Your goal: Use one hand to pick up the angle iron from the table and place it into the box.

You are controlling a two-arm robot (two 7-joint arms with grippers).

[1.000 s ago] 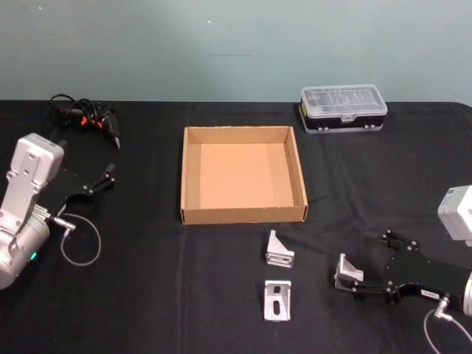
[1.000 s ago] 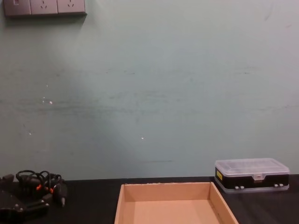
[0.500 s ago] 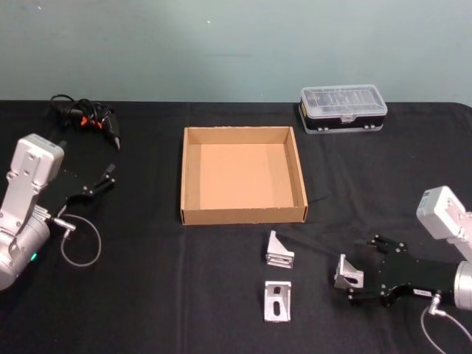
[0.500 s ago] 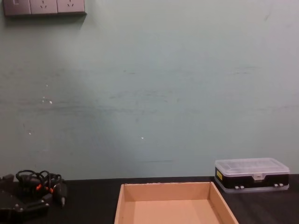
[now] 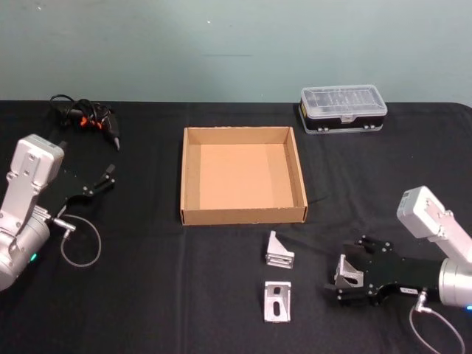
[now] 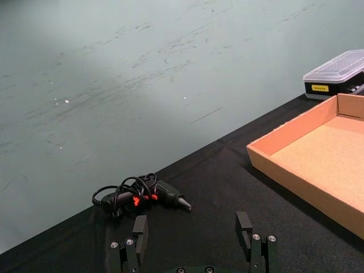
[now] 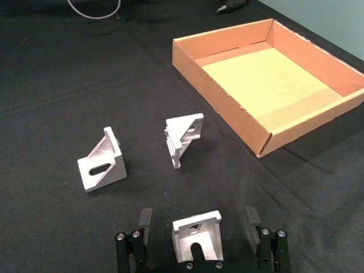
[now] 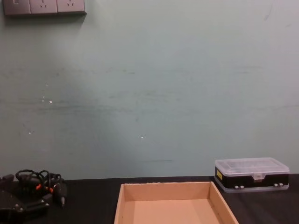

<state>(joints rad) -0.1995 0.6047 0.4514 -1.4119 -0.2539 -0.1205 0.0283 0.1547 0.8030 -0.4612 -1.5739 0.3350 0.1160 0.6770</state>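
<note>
The angle iron (image 5: 349, 274) sits on the desk (image 5: 162, 295), out at about 5 o'clock from the box (image 5: 243, 215) and well apart from it. One flange lies flat and the other stands up, and the right wrist view shows a slot in it.

The right gripper (image 7: 197, 216) is down low around it and open. One finger (image 7: 144, 219) stands off each side of the metal with a gap on both sides, so there is no grip.

At roughly 9 o'clock from that piece come two more on the desk. The second iron (image 5: 279, 251) stands near the box's front wall at the box's 6 o'clock. The third iron (image 5: 277, 300) is just beyond it, again at 6 o'clock, apart from the second. None of the three touch.

The box is open-topped in mid-desk. A clear-lidded case (image 5: 343, 108) sits at its 1 o'clock, near the far edge.

Over at the box's 9 o'clock, well clear, the left gripper (image 5: 110, 177) is parked with its fingers spread wide. A tool (image 5: 92, 120) with coiled black cable lies at 10 o'clock, by the far edge.
</note>
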